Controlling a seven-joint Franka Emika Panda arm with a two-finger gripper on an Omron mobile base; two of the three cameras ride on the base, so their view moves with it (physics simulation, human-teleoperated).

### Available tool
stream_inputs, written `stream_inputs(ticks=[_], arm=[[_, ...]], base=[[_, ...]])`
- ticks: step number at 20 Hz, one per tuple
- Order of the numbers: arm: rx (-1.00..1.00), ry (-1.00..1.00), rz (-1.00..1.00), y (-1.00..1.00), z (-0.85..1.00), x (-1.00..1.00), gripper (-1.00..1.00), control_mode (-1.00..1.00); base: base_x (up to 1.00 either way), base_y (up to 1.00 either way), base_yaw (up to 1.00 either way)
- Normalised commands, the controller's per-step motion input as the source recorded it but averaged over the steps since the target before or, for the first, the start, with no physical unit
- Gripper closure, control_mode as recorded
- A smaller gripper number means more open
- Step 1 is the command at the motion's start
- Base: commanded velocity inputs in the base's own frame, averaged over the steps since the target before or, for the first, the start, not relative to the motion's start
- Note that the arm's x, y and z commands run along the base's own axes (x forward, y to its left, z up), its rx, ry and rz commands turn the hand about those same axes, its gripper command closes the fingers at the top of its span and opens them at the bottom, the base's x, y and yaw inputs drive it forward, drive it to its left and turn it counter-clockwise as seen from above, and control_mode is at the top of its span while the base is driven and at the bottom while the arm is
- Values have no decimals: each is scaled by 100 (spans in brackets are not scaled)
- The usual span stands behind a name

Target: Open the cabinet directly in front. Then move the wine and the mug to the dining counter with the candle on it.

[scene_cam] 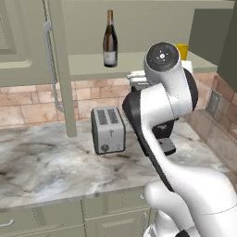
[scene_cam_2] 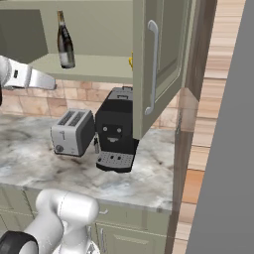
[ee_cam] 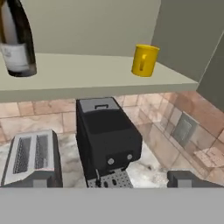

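Open cabinet point(scene_cam: 139, 62) shelf with wine point(scene_cam: 109, 40) and mug point(ee_cam: 144, 60) well apart; marble worktop point(scene_cam: 51, 162) under toaster point(scene_cam: 108, 129), coffee machine point(scene_cam_2: 117, 131).

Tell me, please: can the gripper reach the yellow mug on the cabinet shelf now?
Probably yes. Both cabinet doors stand open, the mug stands alone on the shelf apart from the wine, and nothing blocks it.

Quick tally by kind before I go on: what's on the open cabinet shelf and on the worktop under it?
Bottles: 1, the wine
Mugs: 1, the mug
Toasters: 1, the toaster
Coffee machines: 1, the coffee machine
Total: 4
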Motion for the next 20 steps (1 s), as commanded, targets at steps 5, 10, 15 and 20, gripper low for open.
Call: stream_inputs(ticks=[5, 10, 15, 20], arm=[[-8, -35, -11, -35, 9, -19, -100, -100], [0, -33, -2, -2, 15, -3, -100, -100], [0, -13, -1, 0, 6, -2, -100, -100], [5, -8, 0, -11, 15, 0, -100, -100]], base=[[0, 0, 0], [0, 0, 0], [0, 0, 0], [0, 0, 0]])
